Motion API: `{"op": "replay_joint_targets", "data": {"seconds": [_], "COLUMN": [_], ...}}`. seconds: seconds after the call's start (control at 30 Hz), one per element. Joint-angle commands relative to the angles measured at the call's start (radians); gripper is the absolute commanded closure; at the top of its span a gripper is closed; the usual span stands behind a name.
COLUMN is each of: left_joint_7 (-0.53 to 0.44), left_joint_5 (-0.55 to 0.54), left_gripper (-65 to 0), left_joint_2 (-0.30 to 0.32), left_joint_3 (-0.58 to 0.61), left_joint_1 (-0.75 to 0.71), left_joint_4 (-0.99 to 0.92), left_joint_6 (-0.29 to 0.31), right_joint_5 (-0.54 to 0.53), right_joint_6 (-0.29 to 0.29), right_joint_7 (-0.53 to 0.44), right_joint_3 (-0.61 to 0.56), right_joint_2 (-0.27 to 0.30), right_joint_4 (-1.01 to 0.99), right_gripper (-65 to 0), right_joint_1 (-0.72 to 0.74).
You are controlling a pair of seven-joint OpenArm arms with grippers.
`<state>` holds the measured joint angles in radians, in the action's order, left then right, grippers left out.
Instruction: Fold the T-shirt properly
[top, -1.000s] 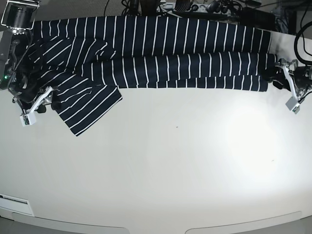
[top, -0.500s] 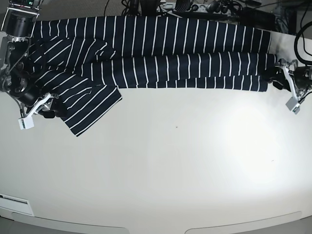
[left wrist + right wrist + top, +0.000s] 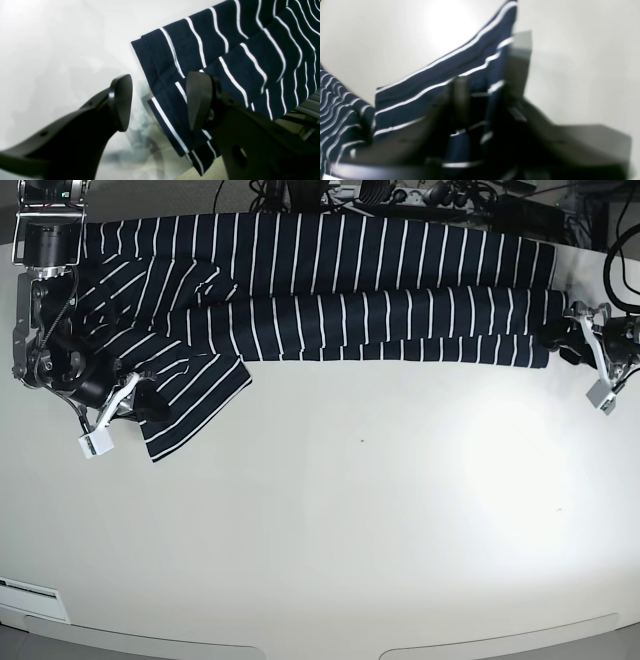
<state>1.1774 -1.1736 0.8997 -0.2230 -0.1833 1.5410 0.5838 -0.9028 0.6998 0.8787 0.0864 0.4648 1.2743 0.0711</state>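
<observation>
Base view: white table [image 3: 360, 510] seen from above, with the T-shirt [image 3: 320, 290] lying in a long folded band along the far edge.
T-shirt position: spread from one side of the table to the other, lengthwise folds stacked; one sleeve flap [image 3: 190, 405] angled out toward the near side at the view's left end.
T-shirt pattern: dark navy cloth, thin white stripes throughout.
Right gripper [image 3: 135, 402]: at the view's left end, on the edge of the sleeve flap.
Right gripper state: jaws still closing on the T-shirt; right wrist view blurred, yet striped cloth [image 3: 460, 75] visible between the dark fingers [image 3: 460, 100].
Left gripper [image 3: 575, 340]: at the view's right end, just beside the hem corner of the folded band.
Left gripper state: jaws part open, nothing gripped.
Left wrist view: two dark fingertips [image 3: 122, 100] well apart; layered hem corner [image 3: 175, 100] lying in the gap, one fingertip on bare table, the other over the striped cloth.
Hem corner: several layers stacked, edges slightly offset, bottom part hanging past the table edge.
Background: cables and dark equipment [image 3: 400, 195] behind the table's far edge.
</observation>
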Motion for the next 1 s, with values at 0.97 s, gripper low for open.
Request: {"op": "replay_joint_targets", "data": {"seconds": [0.97], "left_joint_7": [-0.056], "left_joint_5": [-0.013], "left_gripper": [-36.0], "left_joint_2": [0.028], "left_joint_3": [-0.013], "left_joint_1": [0.012], "left_joint_4": [0.009], "left_joint_6": [-0.001], "right_joint_5": [-0.581], "right_joint_6": [-0.002], "right_joint_7": [0.518], "right_joint_3": [0.000], "right_joint_2": [0.379], "right_joint_4": [0.720], "right_gripper": [0.0], "right_joint_1": [-0.352]}}
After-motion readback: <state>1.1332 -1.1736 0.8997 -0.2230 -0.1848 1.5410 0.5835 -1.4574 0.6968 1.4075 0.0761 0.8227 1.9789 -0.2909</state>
